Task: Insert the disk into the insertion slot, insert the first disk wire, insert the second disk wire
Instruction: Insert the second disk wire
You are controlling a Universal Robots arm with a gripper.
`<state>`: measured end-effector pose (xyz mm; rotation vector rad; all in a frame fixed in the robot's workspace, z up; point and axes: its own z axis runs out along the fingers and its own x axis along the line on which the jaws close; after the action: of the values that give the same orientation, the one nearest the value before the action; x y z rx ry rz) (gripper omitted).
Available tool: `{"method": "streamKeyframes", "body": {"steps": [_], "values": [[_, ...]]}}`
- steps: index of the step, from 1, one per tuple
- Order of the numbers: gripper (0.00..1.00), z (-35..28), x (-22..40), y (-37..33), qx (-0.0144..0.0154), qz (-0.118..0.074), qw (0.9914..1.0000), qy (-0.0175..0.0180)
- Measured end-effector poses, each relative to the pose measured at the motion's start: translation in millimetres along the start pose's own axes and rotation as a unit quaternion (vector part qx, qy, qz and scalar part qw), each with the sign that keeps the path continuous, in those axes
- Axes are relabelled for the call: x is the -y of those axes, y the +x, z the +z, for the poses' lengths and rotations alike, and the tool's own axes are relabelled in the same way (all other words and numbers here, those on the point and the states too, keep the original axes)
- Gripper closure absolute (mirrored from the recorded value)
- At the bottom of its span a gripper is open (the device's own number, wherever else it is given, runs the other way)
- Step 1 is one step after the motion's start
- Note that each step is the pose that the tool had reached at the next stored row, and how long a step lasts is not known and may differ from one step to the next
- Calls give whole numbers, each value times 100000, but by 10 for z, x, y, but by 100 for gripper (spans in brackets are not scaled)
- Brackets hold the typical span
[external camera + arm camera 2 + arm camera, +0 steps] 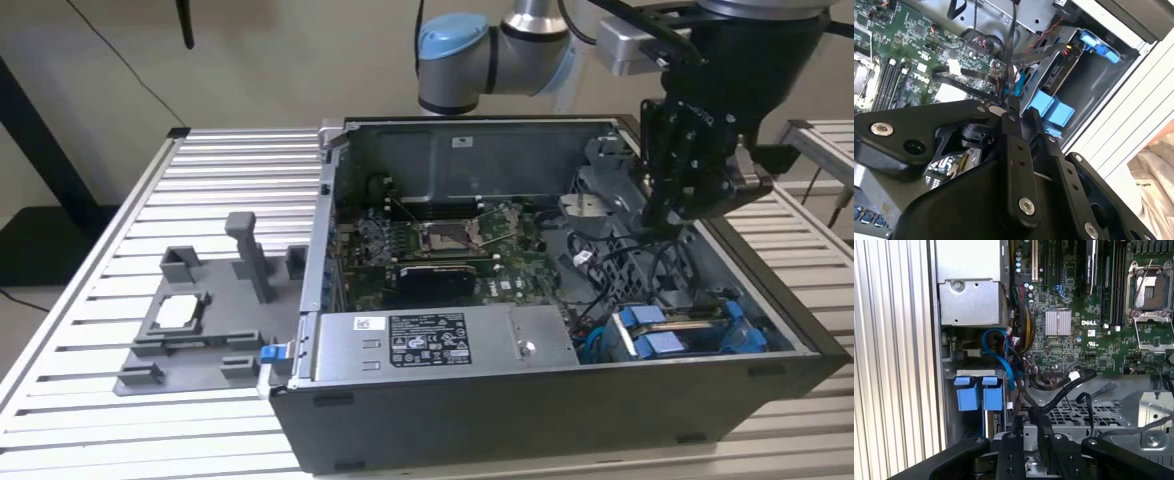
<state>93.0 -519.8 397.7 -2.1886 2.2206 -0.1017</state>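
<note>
Down at the exterior view's right end of the case [561, 420], the disk [691, 324] sits in the slot [974, 373]. Its blue carrier lies level with the cage. Two blue tabs [980, 393] stand side by side at the slot's mouth, and I cannot tell which of them belongs to the disk. In the second wrist view the disk's connector end [1055, 75] faces the open inside of the case.

The pincer [1008, 113] is part open and holds nothing. The black cables lie loose in the case below the tips. In the exterior view the pincer [667, 225] points down into the case above the loose cables, well above the slot, with the arm [481, 50] reaching in over the back wall.

Beside the slot a blue cable [999, 347] loops up between it and the silver power supply [441, 340]. The green board [447, 245] lies flat beyond them.

The case rests open-side up on a slatted metal bench [80, 400]. On the bench at the exterior view's left, just beside the case, stands a grey fixture [200, 345] with upright posts. A small silver piece [178, 312] lies on it.
</note>
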Motion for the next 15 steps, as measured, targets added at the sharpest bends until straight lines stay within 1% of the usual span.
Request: {"method": "streamKeyframes", "body": {"steps": [3,6,10,13,15], "values": [[73,3,-15,-5,-438,-800,99996,197],[73,10,-34,-5,-1104,-1455,99982,525],[73,34,-112,-15,-1607,-1621,99968,1061],[73,52,-155,-23,-1967,-1823,99953,1511],[73,66,-173,-30,-2094,-2069,99939,1887]]}}
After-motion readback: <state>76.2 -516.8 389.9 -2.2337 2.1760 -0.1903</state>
